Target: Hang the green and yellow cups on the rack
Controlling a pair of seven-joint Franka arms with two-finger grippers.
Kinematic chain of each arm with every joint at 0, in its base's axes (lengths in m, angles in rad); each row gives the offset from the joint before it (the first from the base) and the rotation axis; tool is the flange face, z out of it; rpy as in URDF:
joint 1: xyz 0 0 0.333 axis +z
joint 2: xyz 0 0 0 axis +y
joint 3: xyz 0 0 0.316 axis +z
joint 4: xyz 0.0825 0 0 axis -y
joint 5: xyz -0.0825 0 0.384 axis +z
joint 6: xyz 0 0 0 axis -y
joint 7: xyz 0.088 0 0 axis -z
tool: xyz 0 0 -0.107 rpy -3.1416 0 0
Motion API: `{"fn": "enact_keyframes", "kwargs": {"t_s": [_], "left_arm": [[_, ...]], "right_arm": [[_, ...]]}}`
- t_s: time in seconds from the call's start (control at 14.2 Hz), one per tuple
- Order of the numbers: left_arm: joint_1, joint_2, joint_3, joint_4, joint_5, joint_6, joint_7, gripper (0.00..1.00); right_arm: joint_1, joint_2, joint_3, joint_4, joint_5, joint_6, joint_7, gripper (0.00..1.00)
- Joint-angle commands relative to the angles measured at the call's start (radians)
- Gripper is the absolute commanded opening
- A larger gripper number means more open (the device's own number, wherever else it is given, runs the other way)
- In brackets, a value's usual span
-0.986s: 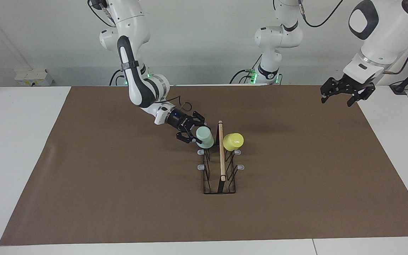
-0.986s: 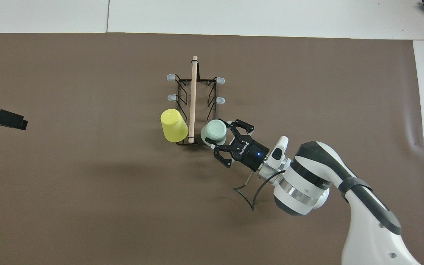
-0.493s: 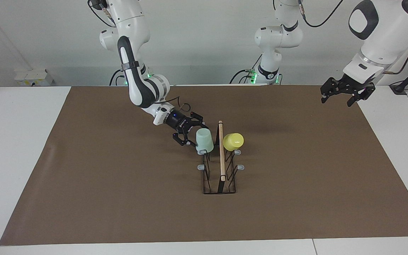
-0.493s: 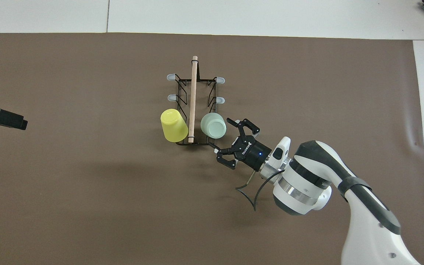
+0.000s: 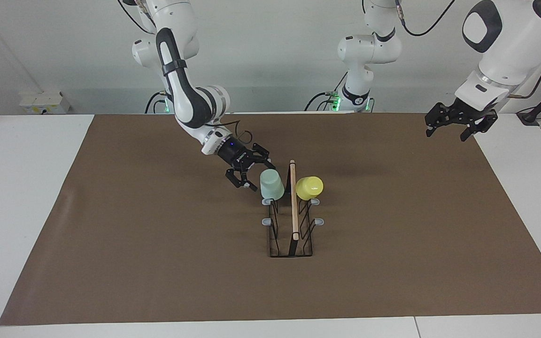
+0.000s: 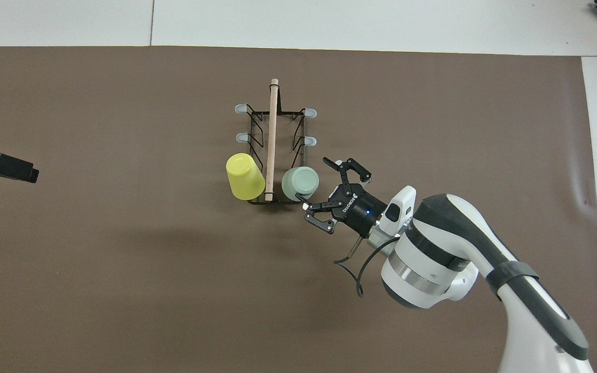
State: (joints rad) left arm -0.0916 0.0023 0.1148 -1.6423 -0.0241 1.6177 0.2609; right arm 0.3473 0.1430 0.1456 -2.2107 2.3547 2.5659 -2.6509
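Right gripper (image 5: 251, 174) spread, empty, beside mint green cup (image 5: 271, 184) hung on rack (image 5: 293, 234); yellow cup (image 5: 309, 187) hung too. Left gripper (image 5: 449, 133) spread, idle.

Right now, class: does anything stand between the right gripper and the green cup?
Nothing visible does. The right gripper is open, just beside the green cup, with only bare mat between them. The cup already sits upside down on the rack; the yellow cup sits across the rod.
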Motion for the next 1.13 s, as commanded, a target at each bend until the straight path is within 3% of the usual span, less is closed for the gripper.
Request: {"fn": "enact_keyframes", "kwargs": {"t_s": [0.0, 0.28, 0.49, 0.7, 1.06], "left_arm": [[0.0, -0.03, 0.0, -0.033, 0.004, 0.01, 0.0, 1.0], [0.0, -0.03, 0.0, -0.033, 0.004, 0.01, 0.001, 1.0], [0.0, -0.03, 0.0, -0.033, 0.004, 0.008, 0.001, 1.0], [0.0, -0.03, 0.0, -0.033, 0.004, 0.01, 0.001, 1.0], [0.0, -0.03, 0.0, -0.033, 0.004, 0.01, 0.001, 1.0]], "right_arm": [[-0.013, -0.034, 0.003, -0.003, -0.096, 0.022, 0.078, 1.0], [-0.051, -0.054, 0.0, 0.025, -0.298, 0.074, 0.121, 1.0], [-0.123, -0.065, 0.0, 0.025, -0.591, 0.045, 0.218, 1.0], [-0.223, -0.069, -0.007, 0.037, -0.834, -0.102, 0.333, 1.0], [-0.415, -0.071, -0.008, 0.146, -1.345, -0.36, 0.65, 1.0]]}}
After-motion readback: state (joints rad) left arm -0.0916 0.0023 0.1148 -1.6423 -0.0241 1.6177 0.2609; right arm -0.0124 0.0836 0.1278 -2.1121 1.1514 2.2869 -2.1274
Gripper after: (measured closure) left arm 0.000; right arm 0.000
